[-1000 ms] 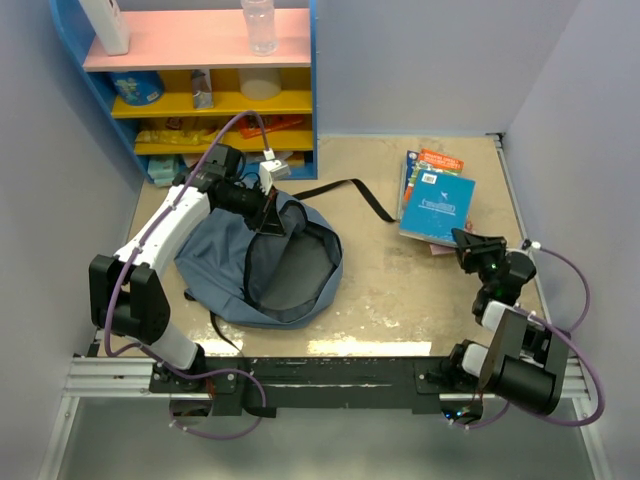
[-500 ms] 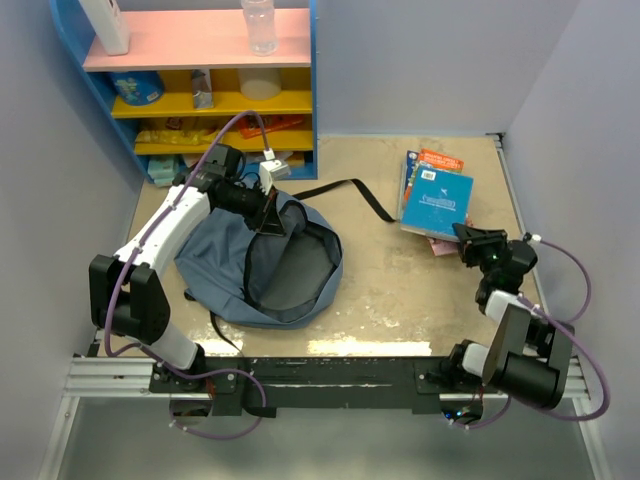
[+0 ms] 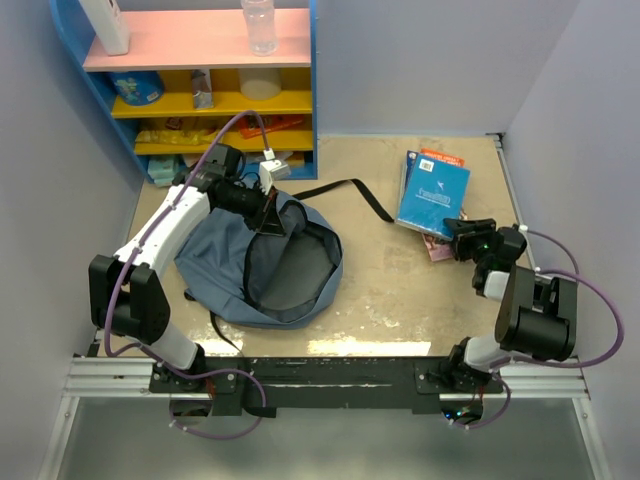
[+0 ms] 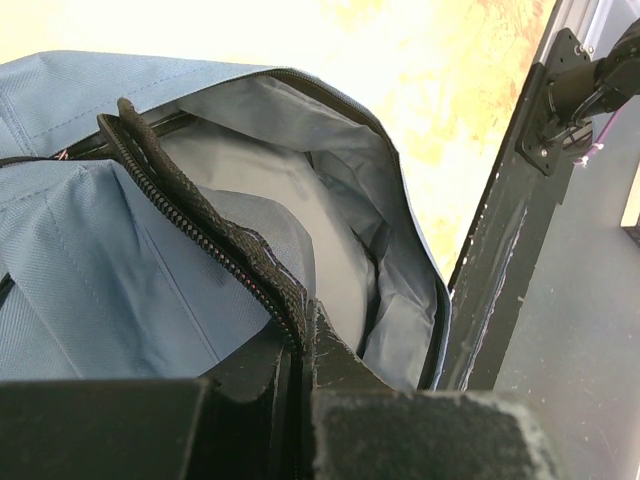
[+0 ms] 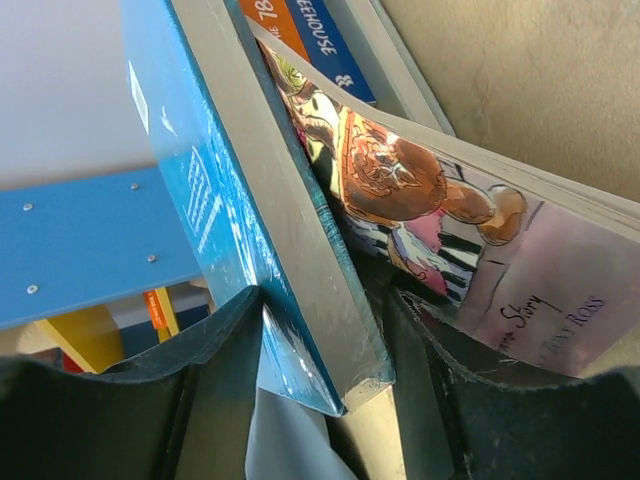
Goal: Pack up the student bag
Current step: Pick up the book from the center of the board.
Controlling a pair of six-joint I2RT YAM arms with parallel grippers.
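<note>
The slate-blue student bag (image 3: 215, 265) lies open at the left, its dark grey lining facing up. My left gripper (image 3: 272, 215) is shut on the bag's zipper edge (image 4: 215, 250) at the far rim and holds the opening up. In the left wrist view the lining (image 4: 300, 200) looks empty. My right gripper (image 3: 455, 232) is closing on the near corner of a blue book (image 3: 432, 195) and tilts it off the stack. The right wrist view shows the blue book (image 5: 270, 230) between the fingers (image 5: 215, 350), above a picture book (image 5: 500, 270).
A blue shelf unit (image 3: 200, 90) with a bottle (image 3: 258, 25) and small items stands at the back left. A black strap (image 3: 350, 190) runs from the bag toward the books. More books (image 3: 440, 158) lie under the blue one. Walls close both sides.
My right gripper has moved left and away from me onto the blue book's corner, and the book has shifted left and tilted. The left arm and bag have not moved.
</note>
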